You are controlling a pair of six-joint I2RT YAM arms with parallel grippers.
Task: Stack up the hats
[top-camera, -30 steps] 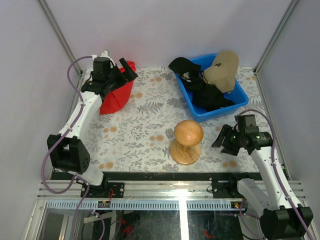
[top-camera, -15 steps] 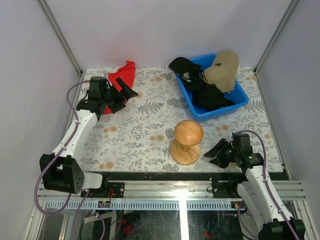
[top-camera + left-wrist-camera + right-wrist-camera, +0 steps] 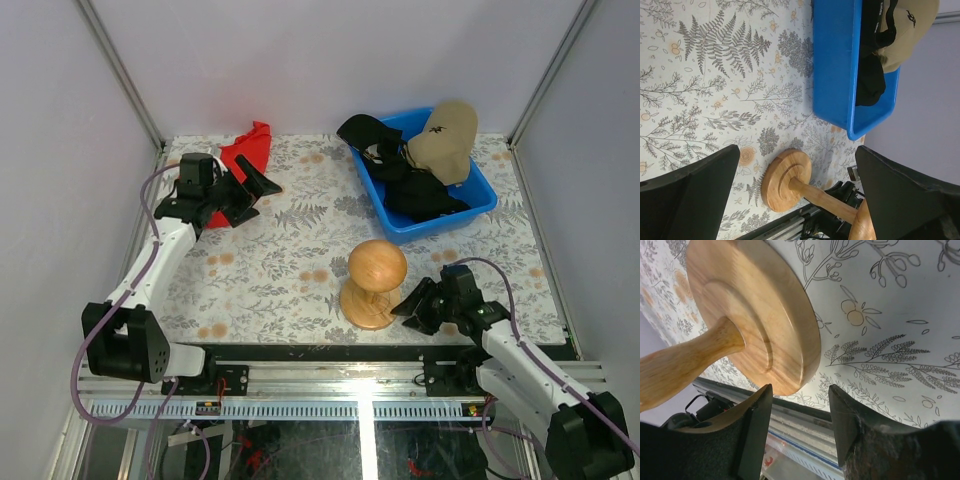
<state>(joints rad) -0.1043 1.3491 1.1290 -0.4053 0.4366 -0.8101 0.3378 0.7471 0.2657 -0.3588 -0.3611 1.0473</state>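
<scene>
The hats (image 3: 428, 172), a tan cap (image 3: 443, 138) and black caps (image 3: 425, 198) in the blue bin (image 3: 440, 226), are best reached once the right gripper (image 3: 412, 304), partly open and empty at the wooden stand (image 3: 376, 265), is lifted clear; the left gripper (image 3: 256, 187) is wide and likewise empty.

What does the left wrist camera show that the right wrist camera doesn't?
Only the left wrist view shows the blue bin with the tan cap and black caps in it, framed by the open left gripper. Only the right wrist view plainly shows the right gripper, open and close to the base of the wooden stand. Both show that stand and the flowered table cover.
</scene>
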